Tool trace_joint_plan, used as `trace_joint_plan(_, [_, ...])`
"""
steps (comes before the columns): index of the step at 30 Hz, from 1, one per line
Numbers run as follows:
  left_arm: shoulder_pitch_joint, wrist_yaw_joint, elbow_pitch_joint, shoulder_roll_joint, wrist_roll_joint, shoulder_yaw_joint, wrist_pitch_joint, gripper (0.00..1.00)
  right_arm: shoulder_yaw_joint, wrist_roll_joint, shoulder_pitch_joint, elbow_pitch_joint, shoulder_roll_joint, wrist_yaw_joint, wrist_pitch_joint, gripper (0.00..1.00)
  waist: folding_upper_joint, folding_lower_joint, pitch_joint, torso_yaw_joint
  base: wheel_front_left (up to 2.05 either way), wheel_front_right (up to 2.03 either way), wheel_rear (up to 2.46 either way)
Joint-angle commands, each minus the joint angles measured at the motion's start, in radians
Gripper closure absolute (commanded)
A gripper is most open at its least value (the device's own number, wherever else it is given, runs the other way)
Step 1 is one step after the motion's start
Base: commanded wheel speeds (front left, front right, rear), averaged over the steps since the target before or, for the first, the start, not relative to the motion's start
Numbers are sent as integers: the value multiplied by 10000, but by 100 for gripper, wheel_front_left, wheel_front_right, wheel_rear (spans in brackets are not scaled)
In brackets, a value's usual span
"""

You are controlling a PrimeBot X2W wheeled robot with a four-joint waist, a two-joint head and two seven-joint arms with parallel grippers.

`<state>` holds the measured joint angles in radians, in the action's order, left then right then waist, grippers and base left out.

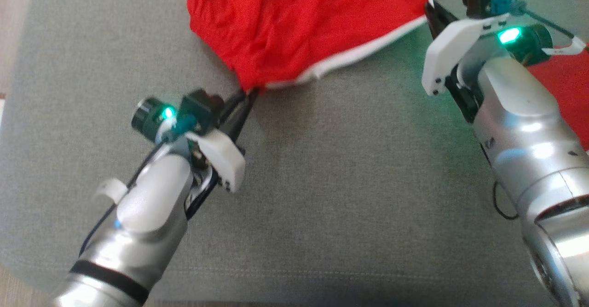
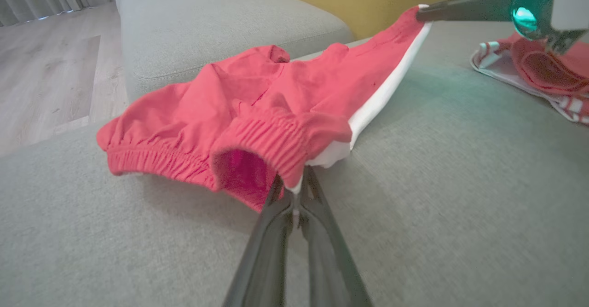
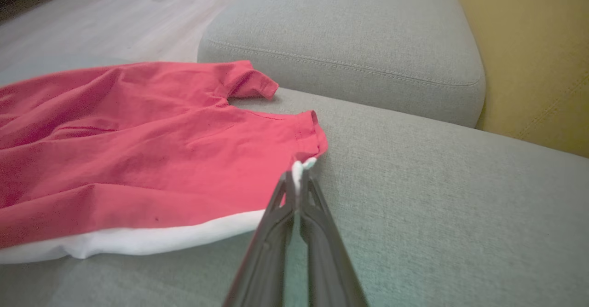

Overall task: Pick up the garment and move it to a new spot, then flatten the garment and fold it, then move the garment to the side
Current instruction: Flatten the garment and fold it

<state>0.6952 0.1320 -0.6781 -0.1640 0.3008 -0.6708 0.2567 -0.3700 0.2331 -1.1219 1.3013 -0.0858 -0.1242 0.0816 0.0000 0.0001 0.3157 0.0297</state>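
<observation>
Garment (image 1: pixel 299 26) (red shorts, white side trim) rests on the grey sofa cushion (image 1: pixel 345 182). Left gripper (image 1: pixel 248 93) is clamped on the elastic waistband corner. Right gripper (image 1: pixel 430 5) is clamped on the white-trimmed leg hem, with the trim edge drawn between them.

Left pincer (image 2: pixel 296 188) clamps red garment (image 2: pixel 239 109) waistband; right pincer (image 2: pixel 421 14) pinches far corner.
</observation>
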Motion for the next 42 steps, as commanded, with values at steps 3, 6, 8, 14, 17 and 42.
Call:
trace_joint_plan(3, [-207,-15,340,-531,-61,-110,50,100,-660,60,304,-225,-175,-65,-532,100,0,-1,-626,-124,0,0,0])
trace_joint_plan(6, [-550,-15,355,-621,-72,-323,50,100,-1077,293,596,-347,-375,-65,-927,100,0,-1,-932,-148,0,0,0])
trace_joint_plan(8, [-752,-15,395,-698,-98,-436,50,100,-1363,529,824,-502,-516,-65,-1221,100,0,-1,-1144,-165,0,0,0])
trace_joint_plan(14, [-1481,-14,605,-925,31,-876,51,100,-2488,1515,1677,-1419,-1199,-65,-2434,100,0,-1,-1833,-208,0,0,0])
trace_joint_plan(17, [-1833,-14,681,-1089,157,-1315,51,100,-3141,2333,2210,-2272,-1711,-65,-3230,100,0,-1,-2190,-221,0,0,0])
trace_joint_plan(42, [-4175,-393,4638,-2238,1688,-2559,-1556,100,-3363,6268,4832,-8917,-6425,-65,-8492,100,0,-1,-3250,179,0,0,0])
